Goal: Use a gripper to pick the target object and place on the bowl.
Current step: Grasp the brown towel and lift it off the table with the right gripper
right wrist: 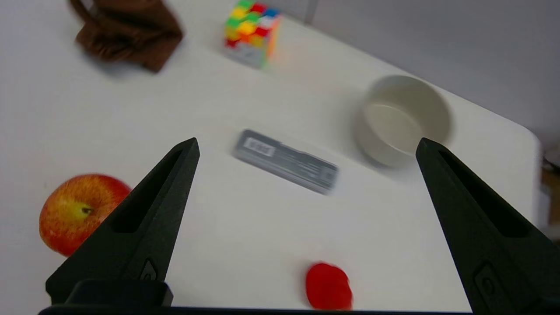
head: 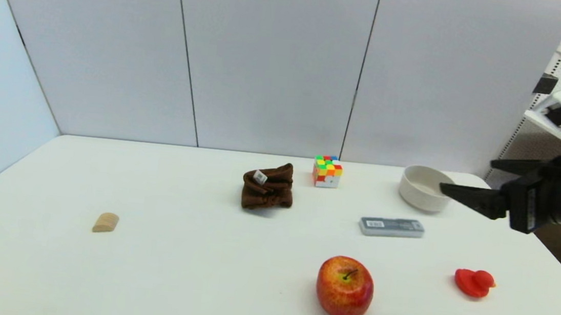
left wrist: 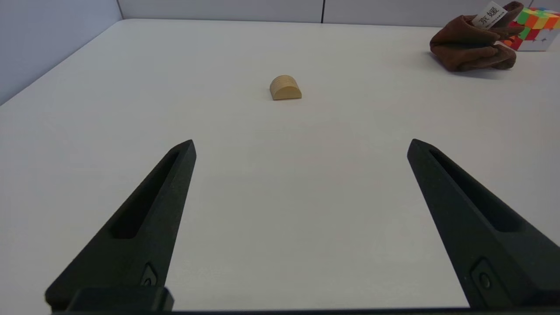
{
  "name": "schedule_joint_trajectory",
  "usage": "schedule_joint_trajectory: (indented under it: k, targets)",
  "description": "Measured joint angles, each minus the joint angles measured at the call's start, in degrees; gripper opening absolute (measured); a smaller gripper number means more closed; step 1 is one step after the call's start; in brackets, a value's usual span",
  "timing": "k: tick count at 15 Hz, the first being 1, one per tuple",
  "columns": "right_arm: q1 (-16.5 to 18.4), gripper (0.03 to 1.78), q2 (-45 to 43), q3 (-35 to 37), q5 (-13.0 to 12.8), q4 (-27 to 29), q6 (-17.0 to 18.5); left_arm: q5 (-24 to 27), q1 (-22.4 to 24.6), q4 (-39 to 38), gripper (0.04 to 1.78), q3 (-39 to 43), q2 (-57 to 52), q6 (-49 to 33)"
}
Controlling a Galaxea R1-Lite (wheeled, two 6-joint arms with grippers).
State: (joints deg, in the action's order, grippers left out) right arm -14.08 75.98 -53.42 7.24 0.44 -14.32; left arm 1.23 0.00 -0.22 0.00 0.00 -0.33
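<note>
From the head view, the brown cloth bundle (head: 267, 186) lies on the white table (head: 174, 250) near the far edge, just beside the colour cube (head: 327, 171). The off-white bowl (head: 424, 188) stands well apart to the right of it, with nothing inside. The right gripper (head: 469, 180) hangs above the table's right edge, its tip in front of the bowl rim. A grey flat box (head: 391, 227), an apple (head: 344, 287), a red duck (head: 474, 282) and a wooden block (head: 106, 222) also lie on the table.

In the left wrist view, the left gripper (left wrist: 301, 146) is low over bare table, fingers spread wide and holding nothing.

In the right wrist view, the right gripper has its fingers (right wrist: 148, 218) spread wide too, nothing between them.
</note>
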Motion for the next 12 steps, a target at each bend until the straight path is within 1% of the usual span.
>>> schedule_joint_trajectory:
  k: [2,4,5,6,7,10,12]
  targets:
    - [-1.95,1.71,6.01,-2.80,5.44,0.46,-4.89,-0.02,0.00,0.00,1.71,0.00,0.00,0.00]
    - [-2.91,1.71,11.52,-6.69,11.69,1.04,-9.70,-0.02,0.00,0.00,1.71,0.00,0.00,0.00]
    - [-3.23,1.71,14.34,-9.78,14.95,2.39,-11.91,-0.02,0.00,-0.02,1.71,0.00,0.00,-0.02]
    - [-3.50,1.71,16.98,-13.39,17.79,4.94,-13.73,-0.02,0.00,-0.02,1.71,0.00,0.00,0.00]
    - [-3.72,1.71,19.33,-16.84,20.09,8.22,-15.17,-0.02,0.00,-0.02,1.71,0.00,0.00,0.00]
    - [-4.80,1.71,26.27,-28.55,25.97,19.50,-20.10,-0.02,0.00,0.00,1.71,0.00,0.00,0.00]
    - [-5.53,1.71,30.82,-34.65,30.93,24.15,-24.20,-0.02,0.00,-0.02,1.71,0.00,0.00,0.02]
